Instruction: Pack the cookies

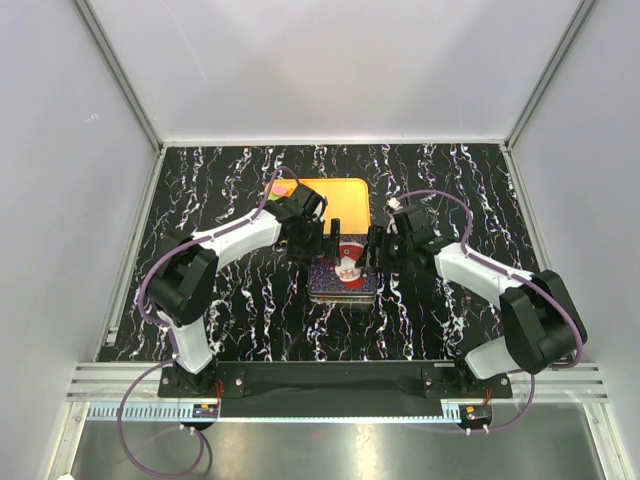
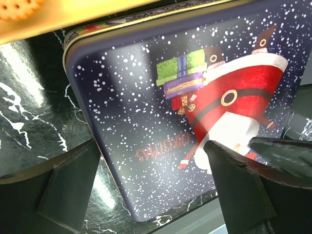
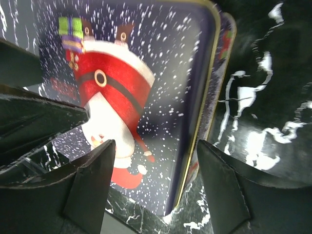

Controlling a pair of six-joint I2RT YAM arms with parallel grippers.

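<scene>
Left wrist view catches one cookie (image 2: 19, 7), a scalloped orange disc, sitting on the orange tray (image 2: 87, 14) at the very top edge of frame, just beyond the far rim of the tin (image 1: 342, 288). Any other cookies are too small to pick out from overhead. The tray lies just behind the tin, on the far side from the arm bases. The tin's Santa lid (image 2: 146, 97) is on, and the right wrist view shows a second gold rim peeking past it, so it looks slightly off square. The left end effector (image 2: 151, 187) hangs low over the lid's near corner with its jaws wide apart, one finger beside the tin's edge and one above the lid, gripping nothing. The right end effector (image 3: 156, 180) is likewise spread, straddling the opposite rim, one finger over Santa and one over the marbled table (image 1: 240, 310). So the tin sits directly beneath and between both, and the cookie lies forward of them. My read is that the left is nearer to it, and the lid sits on top of the tin. The tin's long axis I can't settle, since the arms cover it.
</scene>
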